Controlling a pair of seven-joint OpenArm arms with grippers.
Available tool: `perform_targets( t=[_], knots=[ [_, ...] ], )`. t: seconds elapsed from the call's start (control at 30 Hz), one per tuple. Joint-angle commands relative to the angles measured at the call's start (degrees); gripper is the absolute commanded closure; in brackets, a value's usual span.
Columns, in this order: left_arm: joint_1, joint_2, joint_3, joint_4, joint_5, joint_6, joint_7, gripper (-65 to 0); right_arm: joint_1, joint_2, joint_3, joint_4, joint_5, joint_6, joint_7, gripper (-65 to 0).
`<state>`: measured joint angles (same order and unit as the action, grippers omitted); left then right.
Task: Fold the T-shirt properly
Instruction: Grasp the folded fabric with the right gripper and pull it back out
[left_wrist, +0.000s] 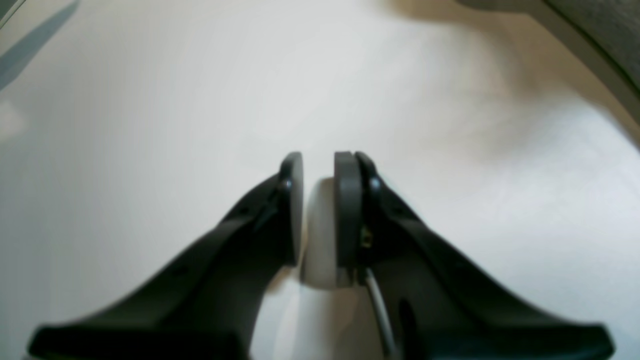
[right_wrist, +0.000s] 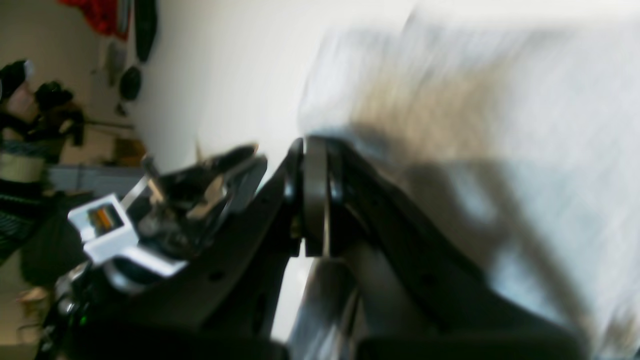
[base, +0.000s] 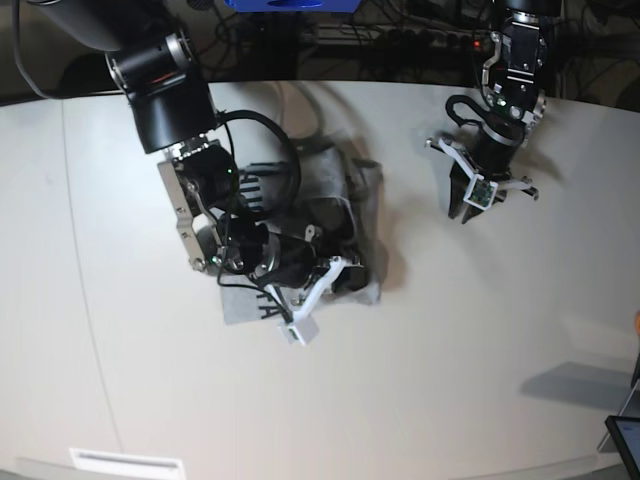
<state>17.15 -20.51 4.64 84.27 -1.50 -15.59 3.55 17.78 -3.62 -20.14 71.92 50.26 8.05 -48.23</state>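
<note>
The grey T-shirt (base: 355, 190) lies crumpled and partly folded on the white table (base: 450, 350), left of centre in the base view. My right gripper (base: 348, 272) is raised well above its near right edge. In the right wrist view that gripper (right_wrist: 305, 142) is shut, pads pressed together, with blurred grey cloth (right_wrist: 500, 125) behind it; I cannot tell whether fabric is pinched. My left gripper (base: 462, 205) hangs over bare table well to the right of the shirt. Its pads (left_wrist: 318, 160) stand a narrow gap apart with nothing between them.
The right arm's body and cables (base: 200, 180) cover the shirt's left part. A dark flat device (base: 625, 440) pokes in at the base view's bottom right corner. A white label (base: 125, 462) lies at the front edge. Cables run behind the table's far edge (base: 400, 40).
</note>
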Motion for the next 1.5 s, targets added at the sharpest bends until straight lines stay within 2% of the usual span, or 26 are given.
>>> perform_targets(
  t=[0.0, 0.17, 0.3, 0.47, 0.57, 0.73, 0.87, 1.07, 1.3, 1.47],
  knots=[
    [0.7, -0.6, 0.1, -0.4, 1.5, -0.9, 3.9, -10.6, 1.6, -0.7, -1.0, -0.1, 1.1, 0.6, 1.0, -0.1],
    [0.7, -0.7, 0.1, -0.4, 1.5, -0.9, 4.0, -10.6, 3.5, -0.9, -4.8, -4.8, 1.1, 0.6, 3.3, -0.1],
    [0.7, -0.7, 0.1, -0.5, 1.6, -0.9, 4.0, -10.6, 4.2, -0.5, -6.1, -1.0, 1.3, 0.5, 3.2, -0.1],
    [0.7, -0.6, 0.1, -0.5, 1.5, -0.9, 4.0, -10.6, 4.5, 0.5, -2.6, 7.2, 1.2, 0.5, -3.9, -0.1],
    [0.7, -0.6, 0.1, -0.5, 1.5, -0.9, 4.0, -10.6, 4.2, 2.4, 0.6, 9.9, 1.2, 0.3, -5.0, -0.1],
    [0.7, -0.6, 0.1, -0.5, 1.5, -0.9, 4.0, -10.6, 2.6, 7.6, 4.3, 9.7, 1.2, -5.7, -4.7, -0.1],
    [0.6, -0.5, 0.1, -0.5, 1.5, -0.9, 4.1, -10.6, 1.4, 9.8, 4.5, 8.0, 1.2, -5.7, -4.6, -0.1],
    [0.1, -0.2, 0.1, -0.4, 1.5, -0.9, 4.1, -10.6, 0.8, 9.0, 4.1, 4.5, 1.2, -5.6, -3.0, -0.1],
    [0.5, -0.2, 0.1, -0.4, 1.5, -0.9, 4.1, -10.6, 0.8, 4.6, 3.9, 4.3, 1.2, -5.6, -2.6, -0.1],
    [0.6, -0.4, 0.1, -0.4, 1.5, -0.9, 4.1, -10.6, 0.8, 2.8, 3.9, 3.4, 1.2, -5.8, -2.6, -0.1]
  ],
)
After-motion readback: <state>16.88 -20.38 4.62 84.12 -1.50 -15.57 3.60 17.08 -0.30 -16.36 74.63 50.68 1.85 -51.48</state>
